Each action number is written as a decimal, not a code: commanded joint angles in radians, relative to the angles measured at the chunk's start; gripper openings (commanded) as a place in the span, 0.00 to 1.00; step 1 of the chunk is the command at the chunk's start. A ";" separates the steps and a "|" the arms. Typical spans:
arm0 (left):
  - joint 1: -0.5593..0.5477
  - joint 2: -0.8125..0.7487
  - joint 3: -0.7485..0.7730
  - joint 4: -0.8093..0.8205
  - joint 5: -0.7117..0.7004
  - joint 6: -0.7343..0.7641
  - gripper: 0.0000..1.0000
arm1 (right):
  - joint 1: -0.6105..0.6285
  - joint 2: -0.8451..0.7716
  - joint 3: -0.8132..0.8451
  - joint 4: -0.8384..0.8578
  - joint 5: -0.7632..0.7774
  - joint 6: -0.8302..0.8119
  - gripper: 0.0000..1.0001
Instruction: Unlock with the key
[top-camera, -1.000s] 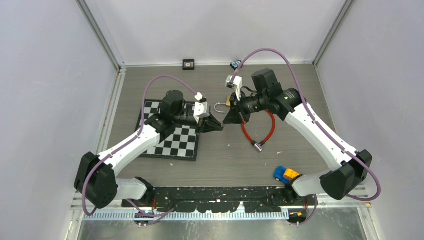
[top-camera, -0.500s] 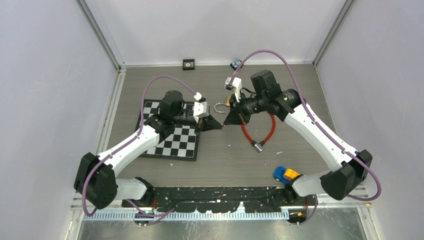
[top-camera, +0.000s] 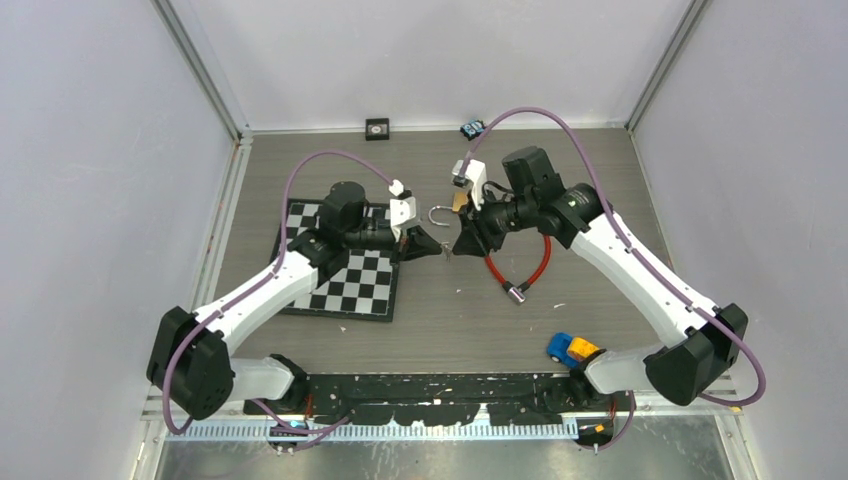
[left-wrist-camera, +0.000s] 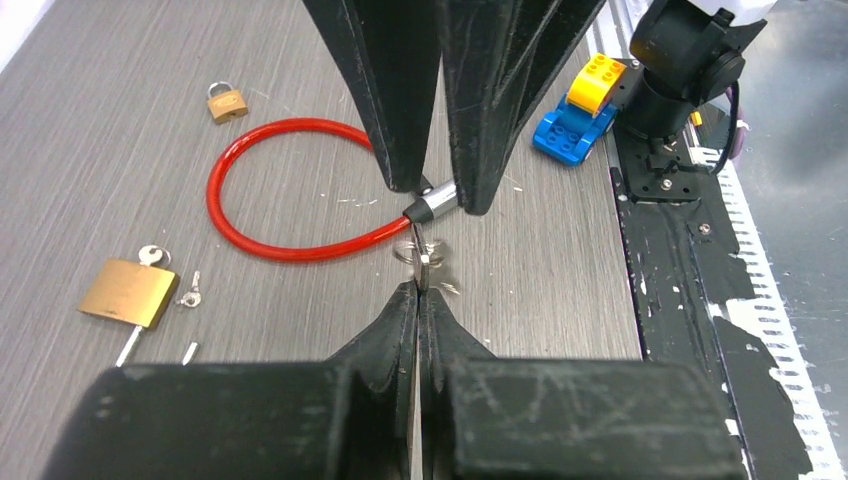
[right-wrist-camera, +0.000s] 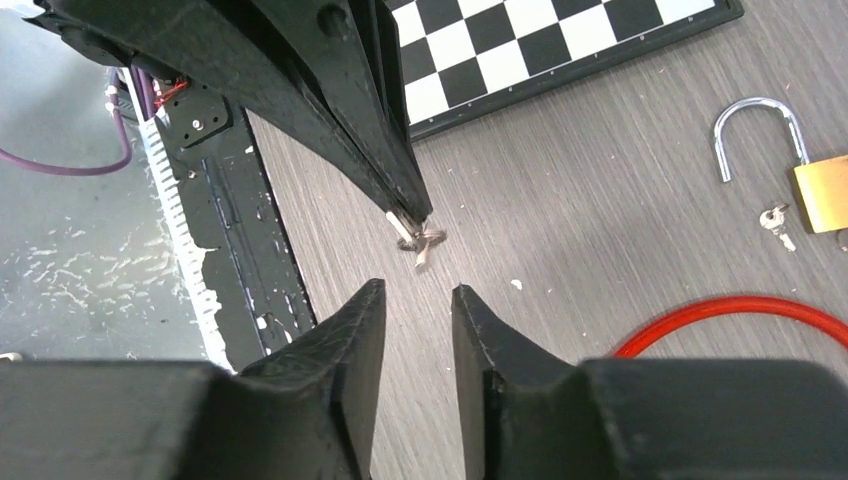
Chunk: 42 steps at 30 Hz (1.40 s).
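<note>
Key (left-wrist-camera: 421, 264) on a small ring, pinched at the very tips of the left pincer (left-wrist-camera: 418, 292), whose fingers are pressed flat together on it high above the tabletop (left-wrist-camera: 120, 60). The right pincer (right-wrist-camera: 418, 292) faces it tip to tip with its fingers parted and nothing between them. The key hangs just ahead of that gap and does not touch it.

The left wrist view looks past the right pincer's fingers to a red cable lock (left-wrist-camera: 262, 246). Its whole loop lies flat behind them, and its metal end shows in the gap. Only this view shows a small padlock (left-wrist-camera: 228, 102) beyond the loop. It also shows a blue and yellow toy car (left-wrist-camera: 578, 122) well behind the right pincer, near that arm's base.

The right wrist view shows a chessboard (right-wrist-camera: 560, 50) under the left arm instead. It also shows plainly that the brass padlock (right-wrist-camera: 822, 192), lying off to one side of both pincers, has its shackle swung open, with another small key (right-wrist-camera: 775, 218) just beside it. From this view only one arc of the cable is seen.

From above, both pincers meet between the chessboard and the cable.
</note>
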 joint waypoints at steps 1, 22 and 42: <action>0.000 -0.052 0.013 -0.040 -0.011 -0.004 0.00 | 0.001 -0.064 -0.028 0.026 -0.006 -0.016 0.39; 0.000 -0.052 0.019 -0.114 0.140 -0.037 0.00 | 0.086 0.028 0.086 -0.032 -0.088 -0.134 0.55; 0.000 -0.053 0.019 -0.117 0.161 -0.041 0.00 | 0.138 0.072 0.112 -0.063 -0.037 -0.174 0.27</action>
